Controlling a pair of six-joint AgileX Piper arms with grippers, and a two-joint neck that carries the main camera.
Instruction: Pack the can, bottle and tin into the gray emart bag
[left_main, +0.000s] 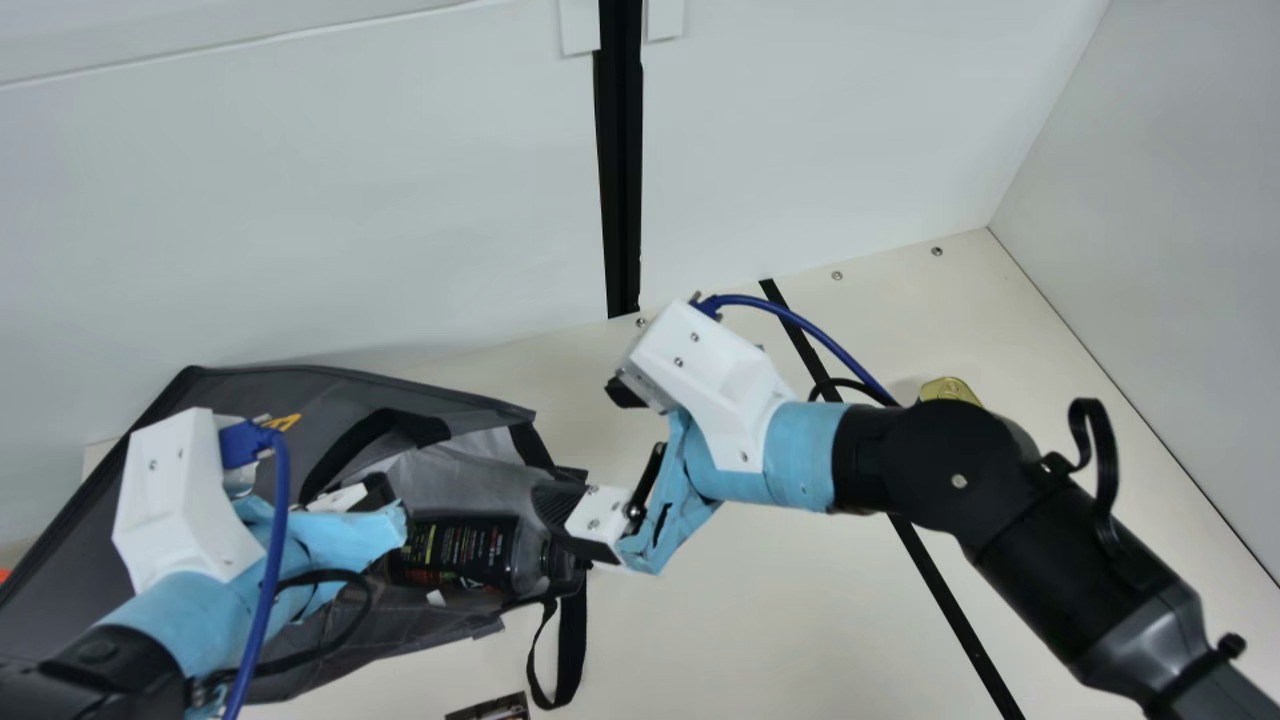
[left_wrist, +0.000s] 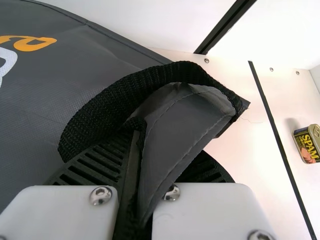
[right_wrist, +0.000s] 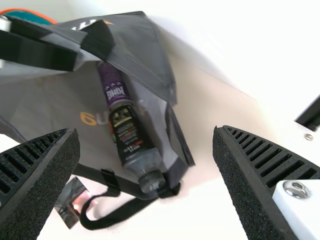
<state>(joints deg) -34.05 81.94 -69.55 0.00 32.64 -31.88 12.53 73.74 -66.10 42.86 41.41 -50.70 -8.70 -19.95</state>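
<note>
My left gripper (left_main: 372, 492) is at the mouth of the gray bag (left_main: 300, 385); in the left wrist view the left gripper (left_wrist: 142, 192) is shut on the bag's fabric edge, a black handle beside it. The dark bottle (left_main: 465, 552) lies inside the open bag, cap toward the mouth. A purple can (right_wrist: 113, 84) lies deeper in, in line with the bottle (right_wrist: 131, 137). My right gripper (left_main: 592, 448) stands open just outside the mouth; between the fingers of the right gripper (right_wrist: 147, 170) there is nothing. The tin (left_main: 948, 390) stands apart, partly behind my right arm; the left wrist view shows the tin (left_wrist: 307, 144) as blue and yellow.
A small dark printed item (left_main: 490, 708) lies near the front edge of the view, below a loose black strap (left_main: 570, 640). A black strip crosses the cream table (left_main: 780, 610). White walls stand behind and at the right.
</note>
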